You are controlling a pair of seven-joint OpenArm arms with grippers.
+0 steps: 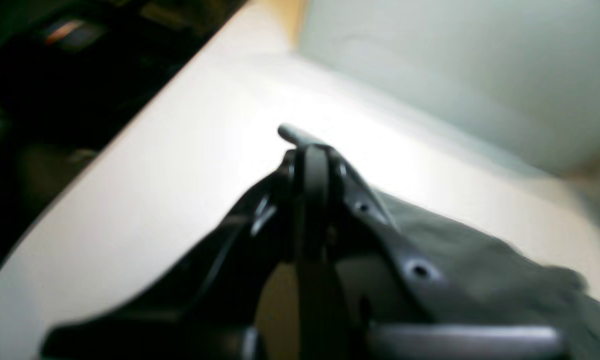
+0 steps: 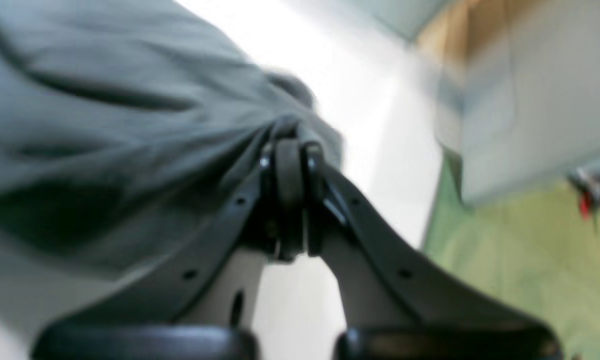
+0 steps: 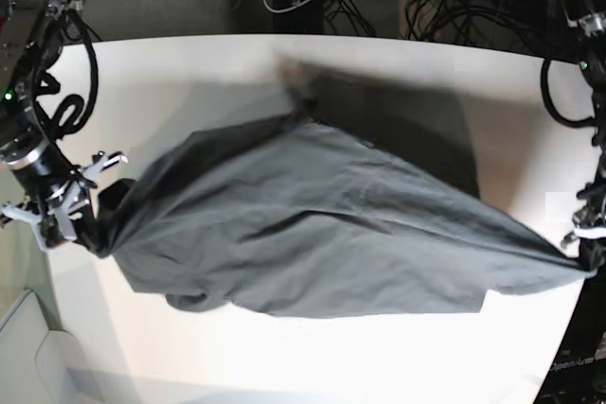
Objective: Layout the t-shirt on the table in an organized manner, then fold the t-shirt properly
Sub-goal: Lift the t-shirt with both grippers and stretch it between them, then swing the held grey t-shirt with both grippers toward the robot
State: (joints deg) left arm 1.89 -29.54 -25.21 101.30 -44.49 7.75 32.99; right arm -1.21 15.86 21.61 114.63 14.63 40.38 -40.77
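Stretching the t-shirt (image 3: 312,224) between them over the table (image 3: 189,73), the left gripper (image 3: 589,257) and right gripper (image 3: 93,238) each pinch an end, probably to spread it flat.

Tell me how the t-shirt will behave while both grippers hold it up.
The t-shirt, stretched between the left gripper and right gripper, sags and wrinkles, so it is probably floppy. Its loose lower edge will likely drag on the table.

The t-shirt (image 3: 312,224) is looking like soft, matt grey cloth, creasing in folds. The table (image 3: 189,73) is showing a smooth white top. The gripper fingers (image 2: 290,170) are appearing as dark, slightly shiny plastic.
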